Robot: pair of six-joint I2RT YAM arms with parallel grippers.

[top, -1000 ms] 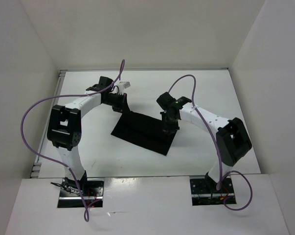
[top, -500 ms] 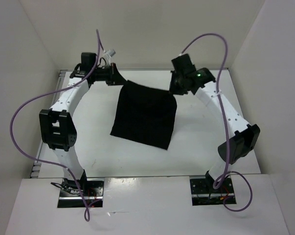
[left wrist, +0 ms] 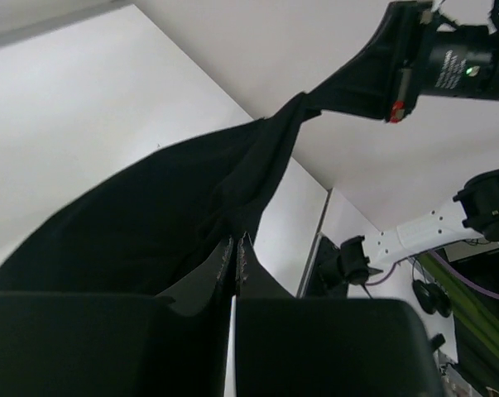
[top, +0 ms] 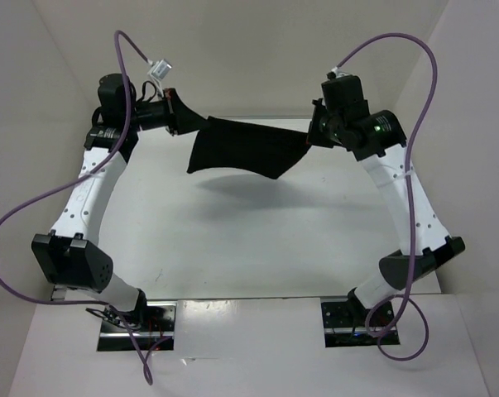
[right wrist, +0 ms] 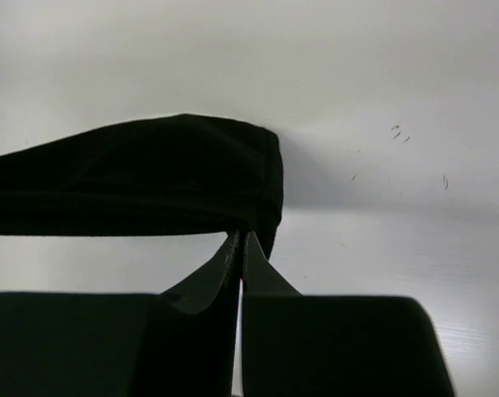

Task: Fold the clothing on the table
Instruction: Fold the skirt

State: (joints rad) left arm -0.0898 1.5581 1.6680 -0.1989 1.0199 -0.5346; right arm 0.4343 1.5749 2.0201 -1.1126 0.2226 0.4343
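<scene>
The left end effector [top: 177, 120] and right end effector [top: 314, 135] each pinch an end of the clothing [top: 241, 149]; it hangs stretched above the tabletop [top: 249, 240].

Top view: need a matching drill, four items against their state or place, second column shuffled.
1 clothing
2 left gripper
3 right gripper
4 table

a shut on the clothing's end at the view's right
b black, hanging in the air, held at both ends
c white, with a shadow on it
d shut on the clothing's end at the view's left

Pairs: 1-b, 2-d, 3-a, 4-c
</scene>
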